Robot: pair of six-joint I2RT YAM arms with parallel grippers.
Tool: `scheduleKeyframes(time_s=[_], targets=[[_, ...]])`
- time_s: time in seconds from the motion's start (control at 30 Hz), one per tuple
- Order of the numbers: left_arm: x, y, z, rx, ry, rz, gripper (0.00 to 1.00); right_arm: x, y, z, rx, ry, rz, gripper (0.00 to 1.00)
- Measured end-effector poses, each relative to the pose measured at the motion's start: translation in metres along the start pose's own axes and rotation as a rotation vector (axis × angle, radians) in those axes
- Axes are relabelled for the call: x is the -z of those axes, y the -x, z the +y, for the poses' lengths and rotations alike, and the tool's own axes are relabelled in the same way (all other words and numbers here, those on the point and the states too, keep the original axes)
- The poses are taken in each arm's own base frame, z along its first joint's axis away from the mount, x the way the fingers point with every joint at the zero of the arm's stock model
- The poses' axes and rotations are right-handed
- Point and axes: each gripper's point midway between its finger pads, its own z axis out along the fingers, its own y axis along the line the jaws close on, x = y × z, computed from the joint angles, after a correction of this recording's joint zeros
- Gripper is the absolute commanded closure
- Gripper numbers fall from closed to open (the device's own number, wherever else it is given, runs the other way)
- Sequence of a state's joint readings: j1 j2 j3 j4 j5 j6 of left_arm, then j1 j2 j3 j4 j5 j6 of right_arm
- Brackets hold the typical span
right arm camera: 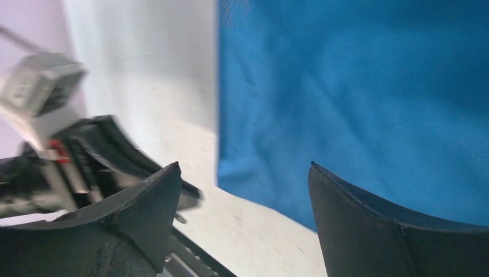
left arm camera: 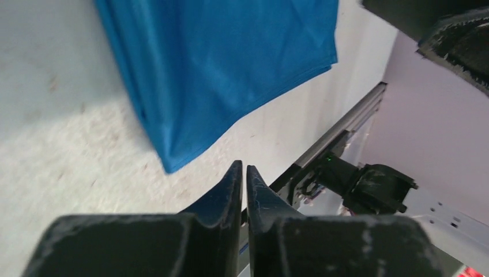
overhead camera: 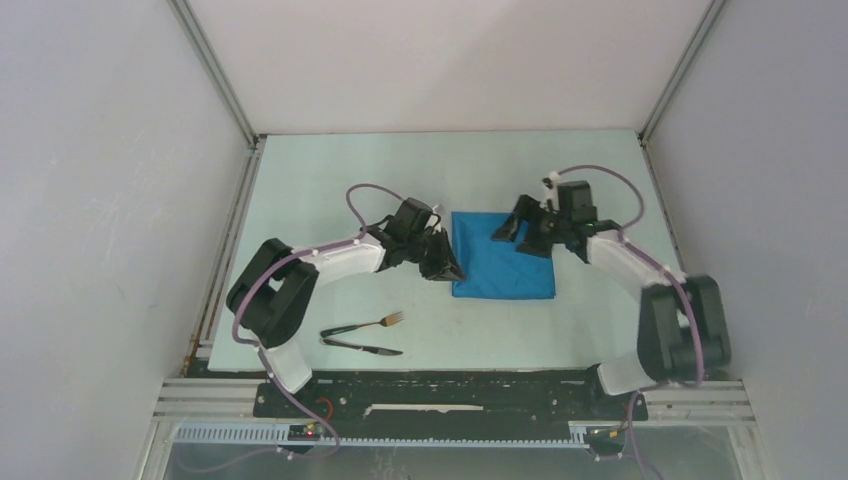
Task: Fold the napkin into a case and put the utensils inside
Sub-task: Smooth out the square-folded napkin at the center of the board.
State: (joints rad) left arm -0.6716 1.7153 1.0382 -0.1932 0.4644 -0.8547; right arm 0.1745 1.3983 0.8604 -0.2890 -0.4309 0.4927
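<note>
Left claw (left arm camera: 243,167) nearly closed, right claw (right arm camera: 243,165) wide.

Plain bright blue napkin (overhead camera: 503,256); pale green table (overhead camera: 320,190); fork (overhead camera: 365,325) handle looks dark, perhaps black.

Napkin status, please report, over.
Left gripper nearly shut, empty, at napkin left edge. Right gripper open, over its right side. Napkin folded flat, nothing on it. Fork, knife off to near left, not inside.
</note>
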Motion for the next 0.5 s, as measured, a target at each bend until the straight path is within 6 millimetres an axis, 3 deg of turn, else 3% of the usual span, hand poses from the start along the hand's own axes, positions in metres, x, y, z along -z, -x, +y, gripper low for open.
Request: scheduleKeyframes(time_s=[0.13,0.27,0.37,0.5], targets=[[-0.018,0.005,-0.006,0.047,-0.063,0.011,0.93,-0.053,-0.003,0.048,-0.036,0.214,0.093,0.10],[-0.030,0.006,-0.002,0.067,-0.078,0.020,0.97,-0.093,-0.018,0.072,-0.108,0.359,0.187,0.09],[-0.036,0.005,0.007,0.081,-0.068,0.022,0.98,-0.107,-0.031,0.078,-0.163,0.410,0.246,0.09],[-0.039,-0.005,0.031,0.111,-0.032,0.032,0.99,-0.111,-0.034,0.085,-0.184,0.459,0.267,0.09]])
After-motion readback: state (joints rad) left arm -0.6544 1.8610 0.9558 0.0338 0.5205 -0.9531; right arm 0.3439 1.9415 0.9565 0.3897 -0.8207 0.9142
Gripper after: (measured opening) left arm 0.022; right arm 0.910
